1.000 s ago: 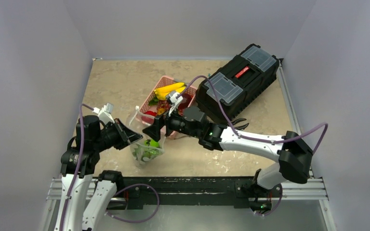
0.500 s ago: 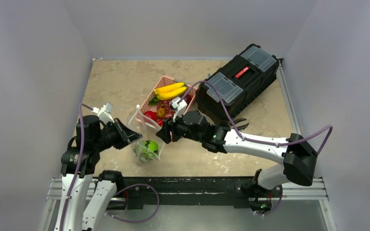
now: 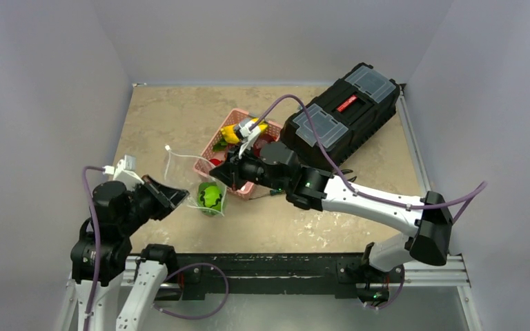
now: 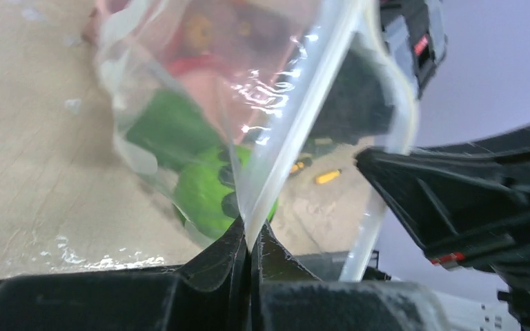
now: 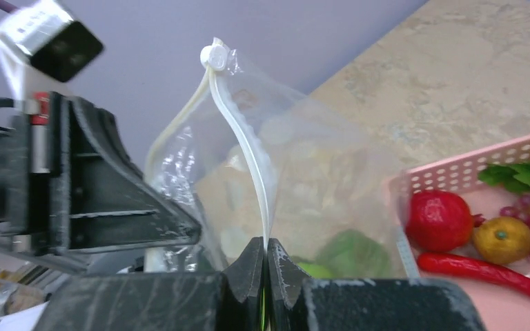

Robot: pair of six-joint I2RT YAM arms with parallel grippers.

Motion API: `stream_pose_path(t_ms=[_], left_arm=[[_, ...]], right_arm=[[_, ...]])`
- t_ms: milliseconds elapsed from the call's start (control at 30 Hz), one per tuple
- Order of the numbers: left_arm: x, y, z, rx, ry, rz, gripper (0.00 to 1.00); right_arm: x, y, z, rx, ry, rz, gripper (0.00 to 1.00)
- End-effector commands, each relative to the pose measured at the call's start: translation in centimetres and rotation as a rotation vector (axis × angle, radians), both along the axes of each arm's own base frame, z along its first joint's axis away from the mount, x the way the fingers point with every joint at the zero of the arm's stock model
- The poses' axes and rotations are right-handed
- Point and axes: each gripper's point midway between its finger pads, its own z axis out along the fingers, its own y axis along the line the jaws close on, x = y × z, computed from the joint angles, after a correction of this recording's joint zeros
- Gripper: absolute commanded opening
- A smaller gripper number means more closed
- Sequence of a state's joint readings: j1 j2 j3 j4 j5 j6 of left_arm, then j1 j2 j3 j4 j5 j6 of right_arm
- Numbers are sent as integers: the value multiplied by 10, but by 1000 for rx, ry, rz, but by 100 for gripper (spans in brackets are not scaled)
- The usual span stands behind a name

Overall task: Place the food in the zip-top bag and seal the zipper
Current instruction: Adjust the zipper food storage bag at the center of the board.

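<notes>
The clear zip-top bag hangs stretched between my two grippers, left of the pink basket. A green round piece of food lies in its bottom. My left gripper is shut on the bag's near mouth edge, its jaws pinched at the white strip. My right gripper is shut on the zipper, below the white slider. The yellow banana bunch, a red round piece, an orange piece, a red chili and grapes are in the basket.
A black toolbox stands at the back right, close behind the right arm. Small yellow and orange tool handles lie on the table beyond the bag. Grey walls close in both sides, and bare tabletop lies at the back left.
My right gripper went from open above the bag to shut on the zipper strip. The left arm pulled back to the left, drawing the bag taut and upright.
</notes>
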State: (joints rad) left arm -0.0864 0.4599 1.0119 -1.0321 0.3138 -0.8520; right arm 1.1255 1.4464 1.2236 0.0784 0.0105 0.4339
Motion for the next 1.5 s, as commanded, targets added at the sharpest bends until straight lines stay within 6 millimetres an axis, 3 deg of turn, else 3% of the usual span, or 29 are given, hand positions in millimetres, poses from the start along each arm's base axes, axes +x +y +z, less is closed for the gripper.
stream_pose_path(t_ms=[0, 100, 167, 200, 233, 367, 467, 533, 567, 667, 700, 733, 833, 967, 1067, 1167, 1300, 1467], left_arm=[[0, 14, -58, -35, 227, 168, 0], [5, -1, -92, -114, 320, 128, 0], [6, -5, -95, -121, 323, 108, 0], [5, -4, -86, -104, 296, 91, 0], [5, -4, -72, -86, 256, 71, 0], [-4, 7, 2, -7, 57, 62, 0], [-13, 11, 28, 6, -25, 72, 0], [-13, 13, 18, 6, -11, 88, 0], [-12, 14, 3, 0, 26, 102, 0], [-8, 11, -49, -39, 171, 128, 0], [-7, 6, -68, -61, 225, 115, 0], [-7, 2, -74, -76, 243, 105, 0], [-5, 1, -63, -79, 211, 88, 0], [-5, 15, -33, -3, 106, 127, 0], [-5, 23, -26, 40, 79, 152, 0], [-6, 24, -27, 48, 88, 152, 0], [-5, 25, -28, 47, 82, 155, 0], [-8, 26, -39, 45, 139, 172, 0]], right_arm=[[-9, 25, -25, -3, 97, 85, 0], [-5, 42, -59, -55, 127, 105, 0], [-1, 50, -65, -79, 136, 100, 0], [2, 52, -61, -89, 126, 100, 0], [5, 52, -51, -92, 104, 92, 0], [7, 41, 19, 7, -35, 67, 0], [3, 34, 52, 67, -69, 72, 0], [2, 33, 55, 86, -69, 75, 0], [0, 35, 49, 90, -52, 82, 0], [0, 48, 16, 52, 28, 106, 0], [1, 54, -4, 11, 56, 112, 0], [1, 57, -15, -15, 75, 116, 0], [5, 59, -26, -52, 83, 103, 0], [6, 58, -16, -42, 48, 103, 0], [7, 56, -8, -34, 34, 102, 5], [6, 55, -4, -29, 25, 105, 11], [4, 54, 6, -16, 17, 115, 11], [2, 54, 23, -23, 22, 123, 0]])
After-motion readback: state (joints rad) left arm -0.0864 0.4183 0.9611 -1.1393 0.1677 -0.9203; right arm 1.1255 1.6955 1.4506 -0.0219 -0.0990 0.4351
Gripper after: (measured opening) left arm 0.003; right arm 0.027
